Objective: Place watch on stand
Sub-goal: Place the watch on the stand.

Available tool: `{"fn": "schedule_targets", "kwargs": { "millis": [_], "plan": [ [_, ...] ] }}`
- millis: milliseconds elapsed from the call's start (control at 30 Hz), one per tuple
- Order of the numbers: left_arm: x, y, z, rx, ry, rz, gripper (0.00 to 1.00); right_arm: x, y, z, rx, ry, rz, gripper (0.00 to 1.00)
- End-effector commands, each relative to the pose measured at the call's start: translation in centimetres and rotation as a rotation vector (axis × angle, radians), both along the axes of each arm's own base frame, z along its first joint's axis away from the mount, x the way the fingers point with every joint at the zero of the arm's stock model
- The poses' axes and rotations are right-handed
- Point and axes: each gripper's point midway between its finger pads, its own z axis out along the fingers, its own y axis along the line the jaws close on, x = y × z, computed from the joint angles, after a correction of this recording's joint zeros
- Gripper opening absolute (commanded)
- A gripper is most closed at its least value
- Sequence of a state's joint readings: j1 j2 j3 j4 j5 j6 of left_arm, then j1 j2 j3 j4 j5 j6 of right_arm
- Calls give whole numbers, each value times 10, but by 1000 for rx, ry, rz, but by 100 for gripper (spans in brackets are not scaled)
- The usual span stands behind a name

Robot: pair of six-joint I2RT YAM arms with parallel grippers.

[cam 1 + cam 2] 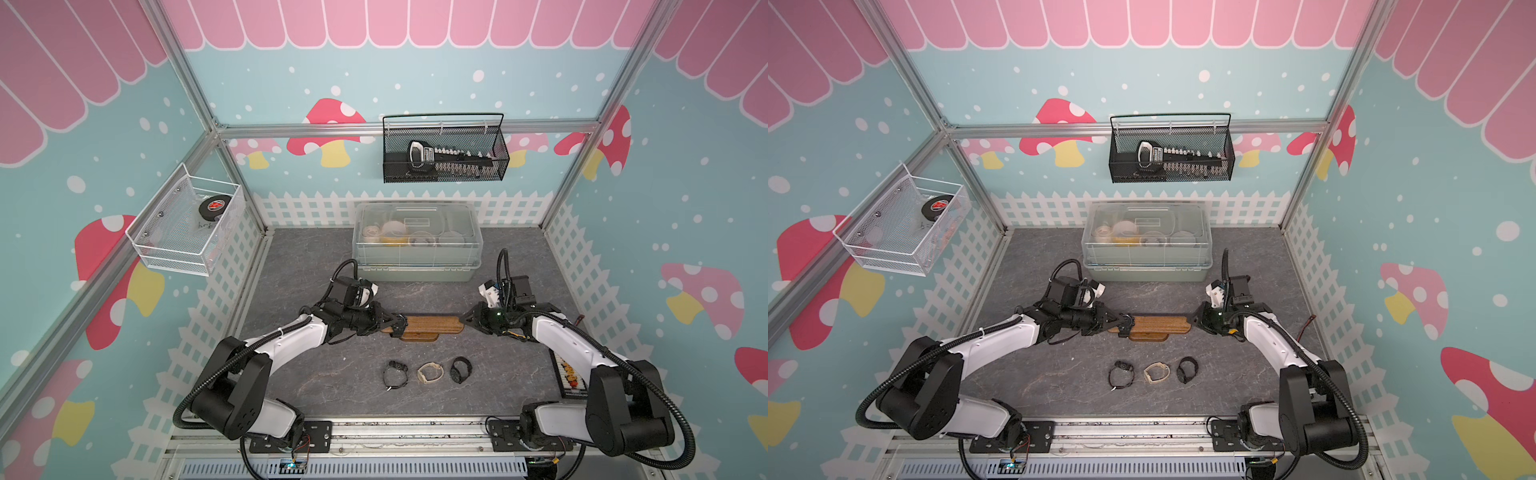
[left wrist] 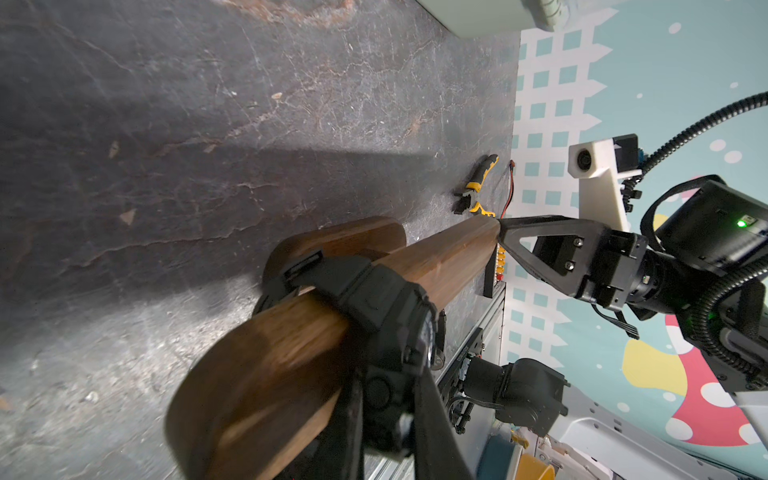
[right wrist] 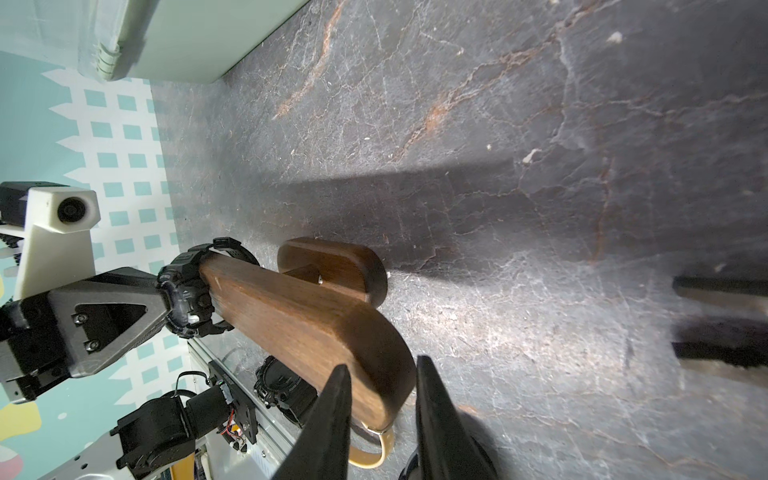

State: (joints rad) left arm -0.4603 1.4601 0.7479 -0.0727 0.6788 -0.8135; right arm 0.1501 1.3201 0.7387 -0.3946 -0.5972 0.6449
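**As watch (image 2: 386, 316) rings stand (image 1: 432, 325): seating step**

Left claw (image 1: 392, 323) clamped on black watch, strap looped round stand's 9 o'clock end. Right claw (image 3: 382, 365) at 3 o'clock end, jaws slightly apart, grip uncertain. Next, likely: slide watch inward, release.

Stand (image 1: 432, 325) blocked at both ends by left fingers (image 1: 385, 319) and right fingers (image 1: 468, 318); middle open from above. Lidded box (image 1: 415, 249) behind, loose watches (image 1: 430, 372) in front, bare table (image 1: 419, 297) strips between.

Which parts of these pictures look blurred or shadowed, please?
Left wrist view: the stand, at its near end, and the black watch are blurred, close to the lens; right wrist view: a long shadow band crosses the table; both top views: evenly lit, sharp.
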Motion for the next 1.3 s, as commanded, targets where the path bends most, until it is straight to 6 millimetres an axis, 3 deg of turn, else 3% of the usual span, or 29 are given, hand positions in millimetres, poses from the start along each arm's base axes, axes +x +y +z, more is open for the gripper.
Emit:
{"fn": "schedule_targets", "kwargs": {
  "millis": [0, 933, 1267],
  "plan": [
    [8, -9, 5, -9, -8, 10, 0, -4, 3, -5, 9, 18, 8, 26],
    [10, -37, 3, -10, -2, -42, 0, 0, 6, 1, 16, 13, 22, 25],
    [8, -40, 3, -8, -1, -43, 12, -1, 6, 0, 14, 13, 21, 25]
  ]
}}
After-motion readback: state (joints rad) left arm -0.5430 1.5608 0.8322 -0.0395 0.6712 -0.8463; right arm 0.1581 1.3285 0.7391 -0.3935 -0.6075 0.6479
